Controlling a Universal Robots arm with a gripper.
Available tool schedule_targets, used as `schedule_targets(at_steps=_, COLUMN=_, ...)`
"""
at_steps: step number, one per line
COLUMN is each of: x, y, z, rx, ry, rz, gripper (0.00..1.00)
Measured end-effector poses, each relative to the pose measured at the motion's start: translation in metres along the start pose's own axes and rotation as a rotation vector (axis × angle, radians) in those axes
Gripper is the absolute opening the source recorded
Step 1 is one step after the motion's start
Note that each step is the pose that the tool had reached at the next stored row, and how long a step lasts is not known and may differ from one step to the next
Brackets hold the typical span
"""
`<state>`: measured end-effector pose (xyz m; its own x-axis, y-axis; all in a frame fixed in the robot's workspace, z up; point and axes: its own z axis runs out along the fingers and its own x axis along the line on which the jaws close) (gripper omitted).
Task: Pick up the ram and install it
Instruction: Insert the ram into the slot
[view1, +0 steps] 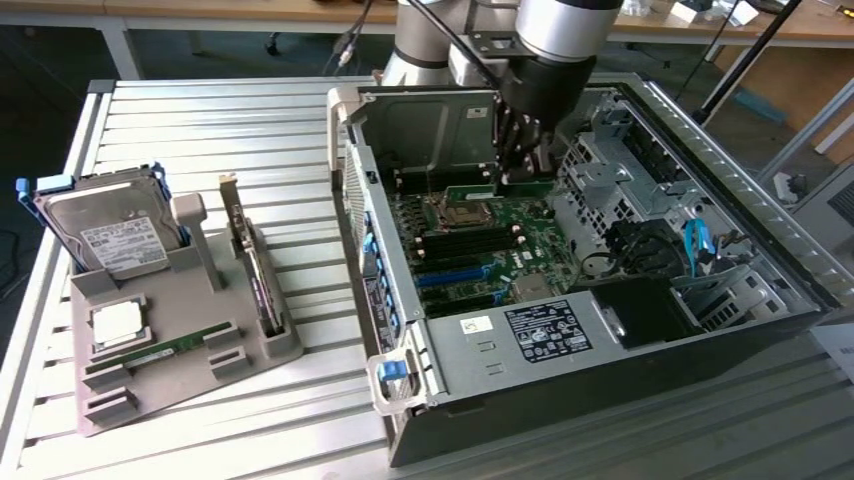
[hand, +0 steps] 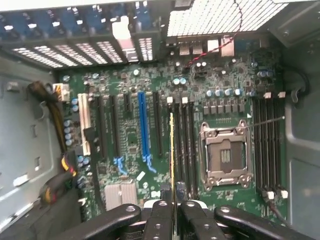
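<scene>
At the exterior view's upper centre, the pincer (view1: 523, 170) is clamped on the ram (hand: 172, 150) over the motherboard's memory slots (hand: 186, 145). Seating it probably needs the stick parallel to one slot and even downward pressure.

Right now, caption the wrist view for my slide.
Gripper holds the ram edge-on over the black memory slots of the motherboard, next to the empty processor socket.
</scene>
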<state>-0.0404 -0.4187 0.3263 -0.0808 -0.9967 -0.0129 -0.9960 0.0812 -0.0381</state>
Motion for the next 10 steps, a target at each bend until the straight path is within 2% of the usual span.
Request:
schedule_targets(at_steps=3, x=-0.002, y=0.0012, z=0.0080, rx=0.0000, ry=-0.0003, rz=-0.004, gripper=0.13)
schedule_targets(at_steps=7, x=-0.002, y=0.0016, z=0.0167, rx=-0.0009, ry=-0.0028, rz=-0.071, gripper=0.13)
schedule_targets(at_steps=10, x=-0.002, y=0.0018, z=0.0235, rx=-0.0010, ry=-0.0029, rz=-0.073, gripper=0.13)
